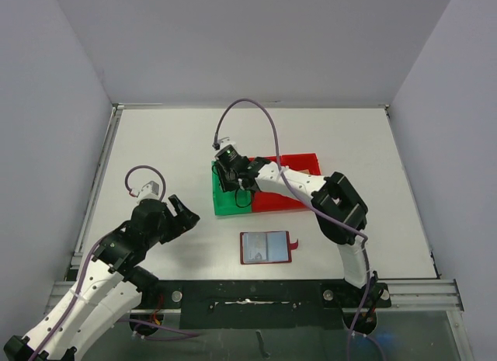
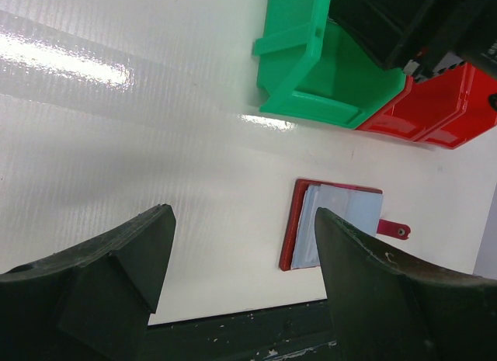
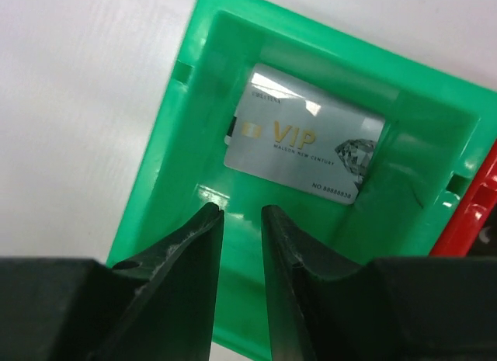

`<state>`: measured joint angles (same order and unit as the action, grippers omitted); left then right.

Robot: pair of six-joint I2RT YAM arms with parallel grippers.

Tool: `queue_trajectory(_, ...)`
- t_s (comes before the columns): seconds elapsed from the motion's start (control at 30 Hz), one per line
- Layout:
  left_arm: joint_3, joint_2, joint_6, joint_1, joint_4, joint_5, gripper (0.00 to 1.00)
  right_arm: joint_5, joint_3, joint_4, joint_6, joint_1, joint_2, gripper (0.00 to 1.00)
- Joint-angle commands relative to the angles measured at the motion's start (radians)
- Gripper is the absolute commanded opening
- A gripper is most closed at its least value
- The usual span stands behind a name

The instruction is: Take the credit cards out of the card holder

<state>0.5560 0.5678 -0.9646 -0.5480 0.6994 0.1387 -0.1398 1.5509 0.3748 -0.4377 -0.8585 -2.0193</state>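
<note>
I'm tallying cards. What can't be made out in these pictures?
Card holder pockets: too small in the top view; a finger of the left hand covers a corner in the left wrist view.
Red bin interior: right arm covers it from above; cut off in the right wrist view.
Beneath the silver card: hidden by it.

So the green plastic bin [image 1: 224,201] and the red plastic bin [image 1: 299,163] sit side by side mid-bench [image 1: 155,144], touching, with the green one on the left. A silver-grey flat credit card [image 3: 304,154] lies on the floor of the green bin. The dark red folding card holder [image 1: 265,248] lies open flat in front of both bins, nearer the arm bases and apart from them. The right end effector [image 1: 233,178] hangs over the green bin. The left end effector [image 1: 185,212] is off to the holder's left, well apart.
</note>
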Motion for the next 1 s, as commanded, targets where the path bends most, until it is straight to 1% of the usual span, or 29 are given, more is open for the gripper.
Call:
queue_trajectory(0.0, 0.044, -0.009, 0.007, 0.002, -0.029, 0.016, 0.73, -0.146, 0.065, 0.049, -0.106, -0.029, -0.033, 0.28)
queue_trajectory(0.17, 0.044, -0.012, 0.006, 0.003, -0.027, 0.017, 0.73, -0.176, 0.079, 0.052, -0.153, -0.034, -0.065, 0.29)
queue_trajectory(0.5, 0.042, -0.019, 0.002, 0.002, -0.027, 0.020, 0.73, -0.184, 0.156, 0.074, -0.170, -0.034, -0.160, 0.31)
queue_trajectory(0.87, 0.040, -0.019, 0.001, 0.003, -0.029, 0.020, 0.73, -0.185, 0.121, 0.055, -0.197, -0.033, -0.166, 0.32)
queue_trajectory(0.97, 0.038, -0.022, 0.000, 0.002, -0.028, 0.019, 0.73, -0.197, 0.114, 0.045, -0.203, -0.032, -0.183, 0.34)
